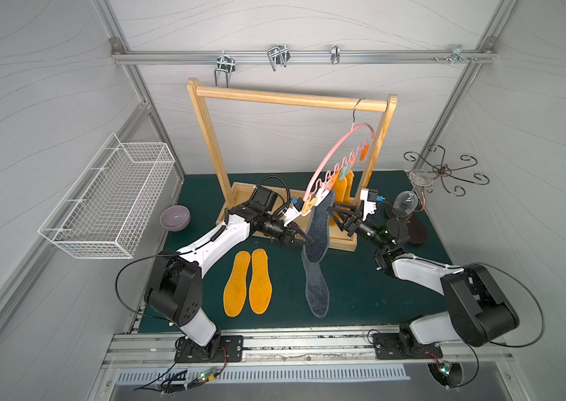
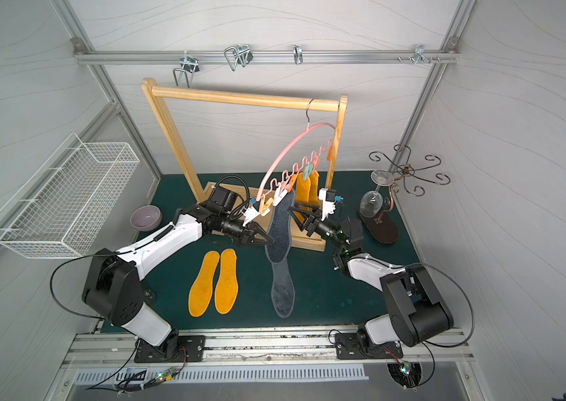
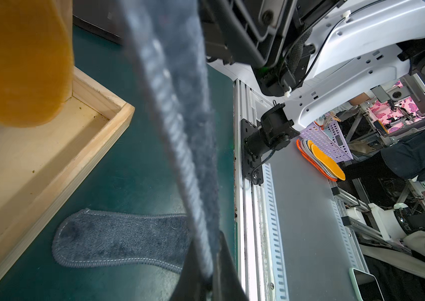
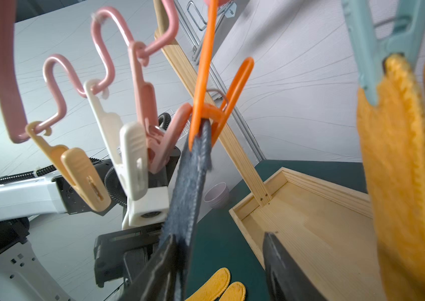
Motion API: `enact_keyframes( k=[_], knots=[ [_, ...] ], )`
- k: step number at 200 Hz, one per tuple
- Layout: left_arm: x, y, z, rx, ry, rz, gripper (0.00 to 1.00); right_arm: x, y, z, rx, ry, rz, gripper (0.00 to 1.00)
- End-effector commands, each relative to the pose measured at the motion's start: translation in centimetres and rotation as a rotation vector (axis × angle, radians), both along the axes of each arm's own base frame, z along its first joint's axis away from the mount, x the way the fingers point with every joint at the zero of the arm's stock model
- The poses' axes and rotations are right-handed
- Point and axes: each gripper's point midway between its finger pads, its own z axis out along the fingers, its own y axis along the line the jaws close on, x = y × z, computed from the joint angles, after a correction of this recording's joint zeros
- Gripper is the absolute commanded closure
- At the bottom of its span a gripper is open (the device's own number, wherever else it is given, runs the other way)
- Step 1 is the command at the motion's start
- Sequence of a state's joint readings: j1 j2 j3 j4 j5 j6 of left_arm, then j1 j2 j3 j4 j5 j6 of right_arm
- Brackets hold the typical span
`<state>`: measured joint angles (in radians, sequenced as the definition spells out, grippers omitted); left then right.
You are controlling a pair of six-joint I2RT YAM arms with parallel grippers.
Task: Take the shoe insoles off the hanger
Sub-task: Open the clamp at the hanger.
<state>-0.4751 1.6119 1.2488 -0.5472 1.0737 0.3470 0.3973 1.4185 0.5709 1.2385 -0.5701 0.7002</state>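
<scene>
Left pincer clenched on hanging grey insole, frame centre; right pincer released. Orange clip grips its tip: tugging may yank hanger off rack.

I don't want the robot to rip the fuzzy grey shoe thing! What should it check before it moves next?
1. Left gripper shut on the hanging grey insole: ok.
2. Orange clip let go of that insole: not ok, it pinches the top end.
3. Right gripper open, ready to work the clip: ok, its jaws stand apart near the insole.
4. Hanger safely hung: ok, its hook sits over the wooden rack bar.
5. How hard the clip pinches: cannot tell.
</scene>
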Motion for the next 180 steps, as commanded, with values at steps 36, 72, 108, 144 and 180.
enact_keyframes(
  k=[36, 72, 108, 144, 180],
  knots=[
    [-0.9, 0.3, 0.2, 0.0, -0.011, -0.031, 1.0, 1.3, -0.7, 3.6, 0.054, -0.056, 0.021, 0.39],
    [-1.0, 0.3, 0.2, 0.004, -0.005, -0.032, 1.0, 2.1, -0.6, 5.0, 0.073, -0.069, 0.031, 0.37],
    [-1.0, 0.3, -0.1, 0.011, 0.001, -0.034, 1.0, 2.9, -0.2, 5.9, 0.094, -0.057, 0.053, 0.37],
    [-0.9, 0.3, -0.5, 0.015, 0.002, -0.037, 1.0, 3.4, 0.0, 6.4, 0.105, -0.054, 0.06, 0.37],
    [-0.9, 0.3, -0.8, 0.02, 0.006, -0.041, 1.0, 3.9, -0.1, 6.8, 0.121, -0.041, 0.059, 0.38]
  ],
)
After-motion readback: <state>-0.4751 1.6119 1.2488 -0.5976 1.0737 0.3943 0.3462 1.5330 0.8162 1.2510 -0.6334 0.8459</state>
